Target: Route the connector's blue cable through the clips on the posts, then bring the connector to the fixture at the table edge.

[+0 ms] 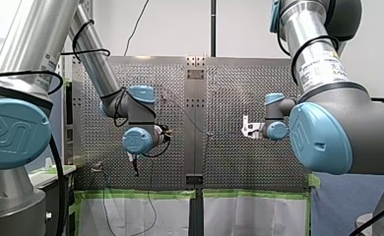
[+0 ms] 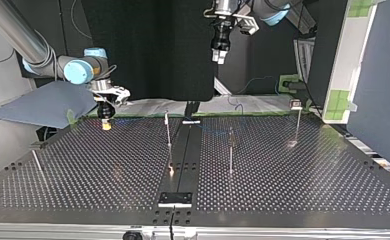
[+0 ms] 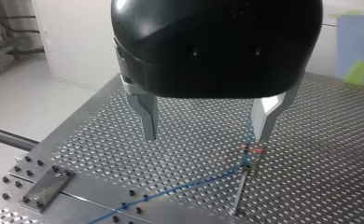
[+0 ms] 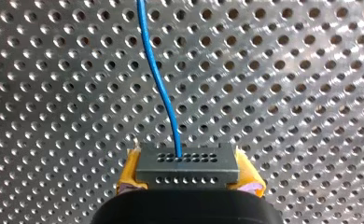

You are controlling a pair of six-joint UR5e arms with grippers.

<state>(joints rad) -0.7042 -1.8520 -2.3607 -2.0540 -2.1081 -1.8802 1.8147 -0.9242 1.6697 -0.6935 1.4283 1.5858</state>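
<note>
In the right wrist view my right gripper (image 4: 189, 173) is shut on a grey connector (image 4: 187, 163), with yellow pads (image 4: 129, 173) at both its sides. The blue cable (image 4: 157, 79) leaves the connector and runs ahead over the perforated plate. At the top view's left, the same gripper (image 2: 105, 124) hangs just above the table's far edge. My left gripper (image 3: 206, 137) is open and empty, with metal fingers (image 3: 148, 122) well above the table. Under it the blue cable (image 3: 185, 186) runs through the air above the plate to a clip on a thin post (image 3: 246, 173). In the top view that gripper (image 2: 218, 56) hangs high.
Thin posts stand on the table: one near the middle (image 2: 168, 131), one to its right (image 2: 230, 152), one at the far right (image 2: 297, 122), one at the left (image 2: 38, 165). A dark plate (image 2: 175, 199) sits at the near edge. A blue sheet (image 2: 43, 107) lies beyond the far left corner.
</note>
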